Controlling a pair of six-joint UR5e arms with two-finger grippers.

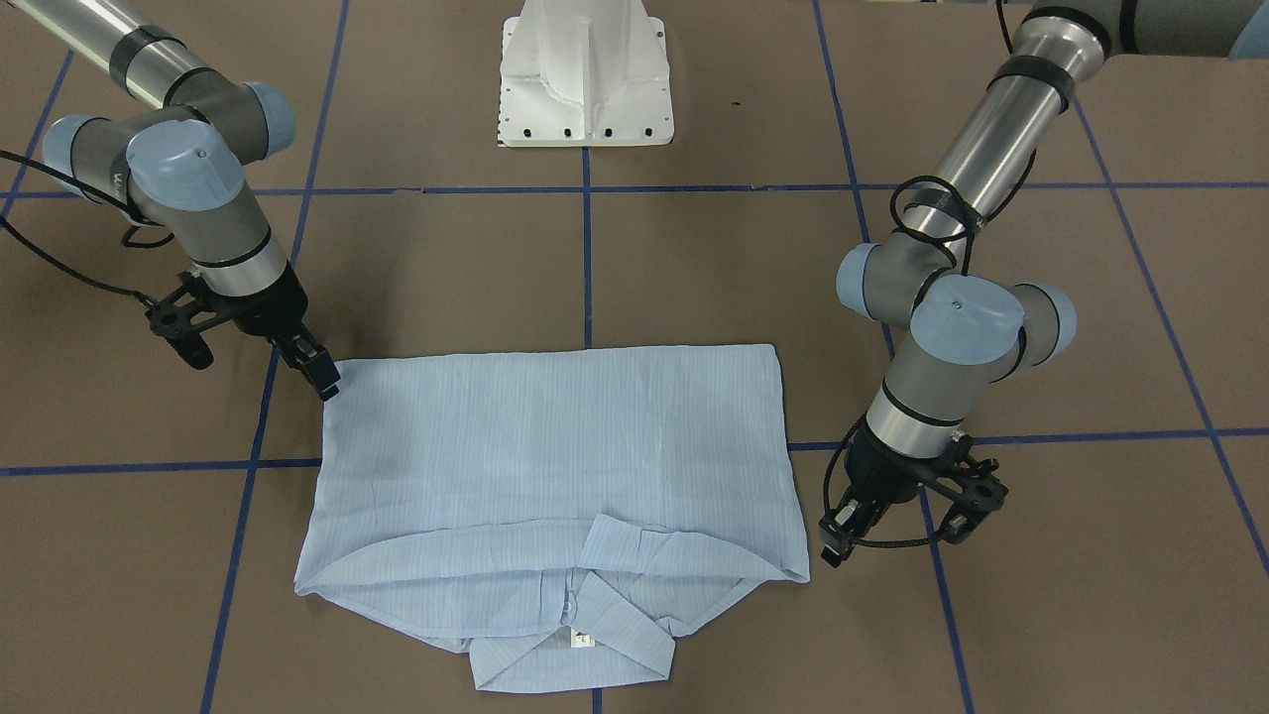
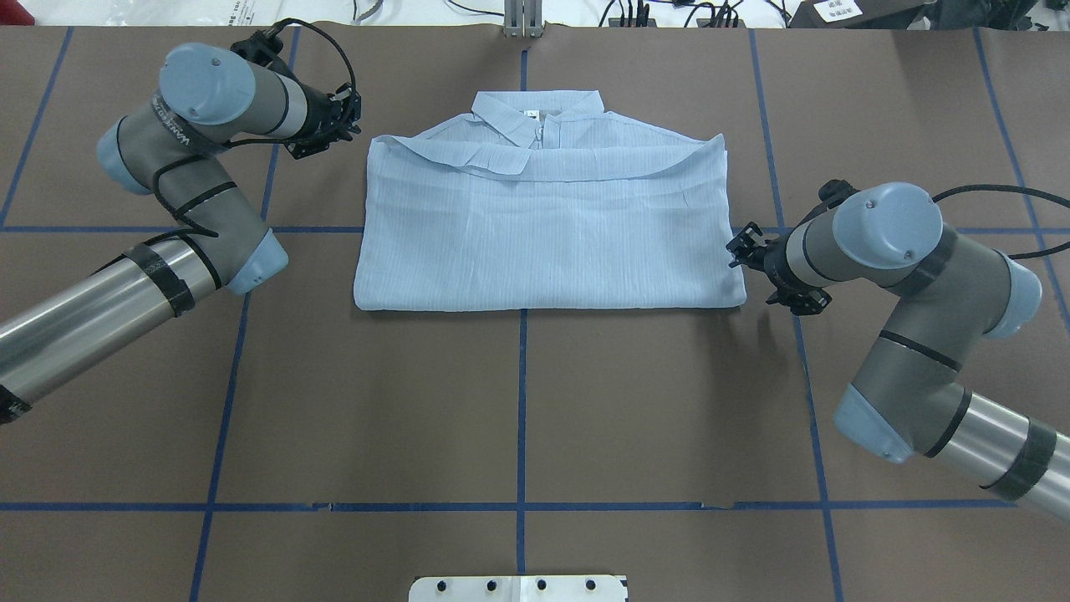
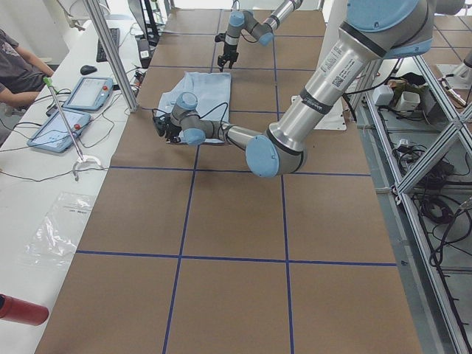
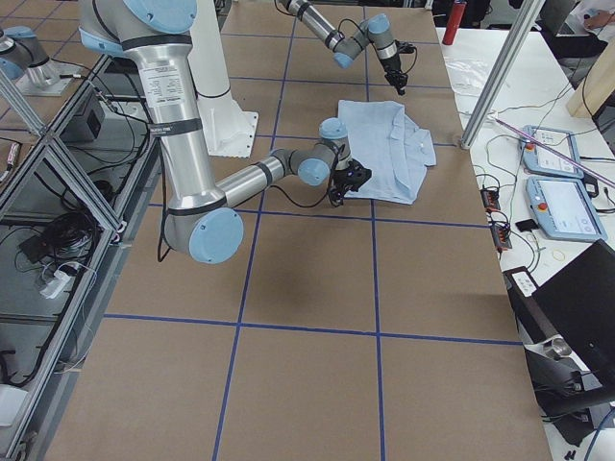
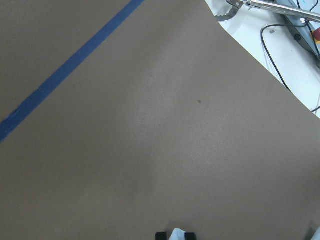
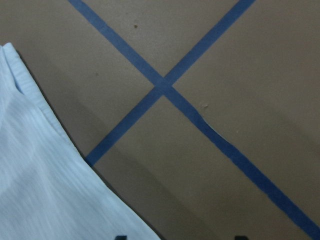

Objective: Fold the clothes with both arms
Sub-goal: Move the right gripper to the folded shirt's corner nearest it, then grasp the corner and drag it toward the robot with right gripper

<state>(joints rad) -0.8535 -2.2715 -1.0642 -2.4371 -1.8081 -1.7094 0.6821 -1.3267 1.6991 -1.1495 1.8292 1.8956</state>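
shirt (image 2: 543, 234) lies flat on the table (image 2: 518, 401), left gripper (image 1: 833, 543) just beside its collar-end corner, right gripper (image 1: 322, 377) at the diagonally opposite corner.

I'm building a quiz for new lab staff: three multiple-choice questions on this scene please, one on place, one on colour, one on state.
1. From the white base, which way does the collar of the shirt point? A toward it; B away from it; C sideways.
2. What colour are the lines on the table? A blue; B red; C yellow.
3. How does the shirt lie? A hanging; B crumpled; C folded flat.
Answers: B, the collar sits at the edge farthest from the base; A, the tape is blue; C, it rests flat in a neat rectangle.
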